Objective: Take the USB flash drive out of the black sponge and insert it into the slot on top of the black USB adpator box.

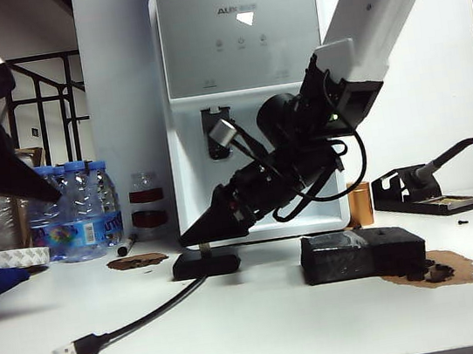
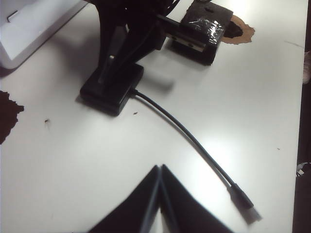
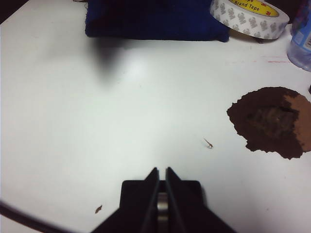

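Between the pinched black fingers of the right claw [image 3: 162,206], the silvery USB flash drive [image 3: 162,203] stood over the flat matte black USB adpator box [image 1: 205,263], beside the taped black sponge [image 1: 362,254] on the white surface [image 1: 268,335], while the left claw [image 2: 159,194] hung shut, empty.
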`<state>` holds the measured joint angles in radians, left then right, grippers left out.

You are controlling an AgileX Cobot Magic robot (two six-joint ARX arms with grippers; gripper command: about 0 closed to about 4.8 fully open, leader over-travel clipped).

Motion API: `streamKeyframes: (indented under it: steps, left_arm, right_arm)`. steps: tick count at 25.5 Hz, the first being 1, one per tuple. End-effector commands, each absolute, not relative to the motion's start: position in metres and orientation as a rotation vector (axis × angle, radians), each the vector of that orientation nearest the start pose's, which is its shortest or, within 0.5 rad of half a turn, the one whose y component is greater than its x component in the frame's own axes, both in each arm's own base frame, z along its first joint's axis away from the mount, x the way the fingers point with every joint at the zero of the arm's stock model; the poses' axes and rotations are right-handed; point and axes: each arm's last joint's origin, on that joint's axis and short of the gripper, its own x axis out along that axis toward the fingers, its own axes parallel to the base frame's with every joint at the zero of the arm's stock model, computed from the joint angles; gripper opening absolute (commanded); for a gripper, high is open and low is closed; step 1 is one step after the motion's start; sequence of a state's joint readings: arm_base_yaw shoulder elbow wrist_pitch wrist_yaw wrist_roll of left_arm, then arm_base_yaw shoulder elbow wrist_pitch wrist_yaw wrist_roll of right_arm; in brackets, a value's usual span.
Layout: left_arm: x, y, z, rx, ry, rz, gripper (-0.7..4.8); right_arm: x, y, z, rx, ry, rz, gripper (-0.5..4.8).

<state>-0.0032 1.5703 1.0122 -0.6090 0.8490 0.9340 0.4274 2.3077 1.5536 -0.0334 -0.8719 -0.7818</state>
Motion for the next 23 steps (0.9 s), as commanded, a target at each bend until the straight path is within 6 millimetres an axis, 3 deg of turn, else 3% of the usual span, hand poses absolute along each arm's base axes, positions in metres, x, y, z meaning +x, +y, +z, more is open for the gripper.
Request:
streamKeyframes:
  steps: [1,16,23]
  left_arm:
    - [0.295,-0.023,0.210,0.308,0.617,-1.157,-0.04]
    - [0.297,-0.023,0.211,0.396,0.547,-1.181,-0.04]
    - [0.299,-0.023,0.212,0.413,0.517,-1.174,-0.04]
  right_arm:
    - [0.427,0.215,0.108,-0.480,0.342,1.410,-0.01]
    - [0.422,0.212,0.096,-0.511,0.441,1.407,-0.01]
    - [0.416,0.210,0.078,-0.501,0.544,1.438,-0.01]
